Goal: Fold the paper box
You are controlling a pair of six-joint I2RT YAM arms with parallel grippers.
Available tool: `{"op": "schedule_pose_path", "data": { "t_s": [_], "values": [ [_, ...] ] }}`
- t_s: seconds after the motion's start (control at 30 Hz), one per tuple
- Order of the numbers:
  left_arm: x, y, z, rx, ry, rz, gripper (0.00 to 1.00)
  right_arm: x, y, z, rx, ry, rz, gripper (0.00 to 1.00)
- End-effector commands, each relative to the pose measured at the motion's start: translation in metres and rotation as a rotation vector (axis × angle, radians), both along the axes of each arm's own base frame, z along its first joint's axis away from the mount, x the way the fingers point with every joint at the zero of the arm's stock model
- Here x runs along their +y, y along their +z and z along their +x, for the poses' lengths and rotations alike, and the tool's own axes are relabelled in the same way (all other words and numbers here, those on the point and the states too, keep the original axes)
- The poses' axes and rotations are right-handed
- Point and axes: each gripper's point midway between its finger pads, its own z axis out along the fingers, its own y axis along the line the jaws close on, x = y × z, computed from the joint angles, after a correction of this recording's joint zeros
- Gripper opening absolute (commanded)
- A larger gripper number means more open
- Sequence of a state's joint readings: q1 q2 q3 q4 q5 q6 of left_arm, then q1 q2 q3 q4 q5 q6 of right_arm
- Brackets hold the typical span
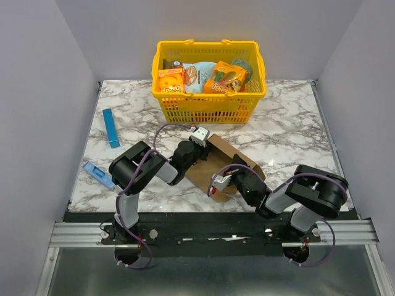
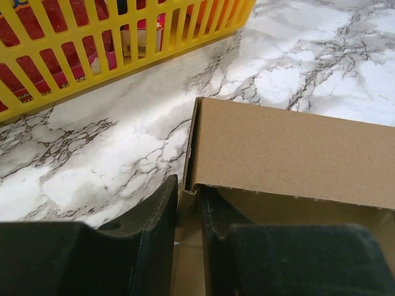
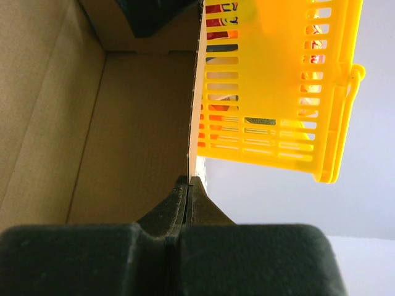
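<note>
Paper box (image 1: 225, 161): caught mid-fold on counter (image 1: 290, 129), pinched at a wall corner by left tool (image 2: 188, 188), at a wall edge by right tool (image 3: 188, 184). Next, probably needed walls squared, flaps tucked.

Free worktop (image 1: 296, 132) lies right of centre in the top view: wide bare marble from the yellow basket (image 1: 210, 106) out to the right edge. The basket blocks the upper middle. Just below it, only a narrow strip of marble separates it from the paper box (image 1: 217, 161). The box fills the centre, with the left gripper (image 1: 199, 153) at its upper left corner and the right gripper (image 1: 217, 185) at its upper right wall. At the left, a slim blue box (image 1: 111, 127) and a second blue item (image 1: 97, 174) narrow the passage.
</note>
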State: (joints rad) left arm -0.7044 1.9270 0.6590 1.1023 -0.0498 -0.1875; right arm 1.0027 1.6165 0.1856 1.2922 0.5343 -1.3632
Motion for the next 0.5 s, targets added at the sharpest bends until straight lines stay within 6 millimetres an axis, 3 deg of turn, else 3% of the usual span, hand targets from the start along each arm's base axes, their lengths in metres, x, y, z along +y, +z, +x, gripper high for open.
{"op": "schedule_pose_path", "data": {
  "t_s": [0.0,0.17,0.47],
  "values": [
    [0.009,0.001,0.013,-0.03,0.102,0.002,0.22,0.005,0.022,-0.004,-0.064,0.03,0.114,0.01],
    [0.024,-0.003,0.019,-0.03,0.23,0.046,0.14,0.005,0.022,-0.004,-0.064,0.028,0.115,0.01],
    [0.042,-0.01,0.021,-0.042,0.347,0.142,0.12,0.004,0.025,-0.004,-0.072,0.023,0.129,0.01]
  ]
}}
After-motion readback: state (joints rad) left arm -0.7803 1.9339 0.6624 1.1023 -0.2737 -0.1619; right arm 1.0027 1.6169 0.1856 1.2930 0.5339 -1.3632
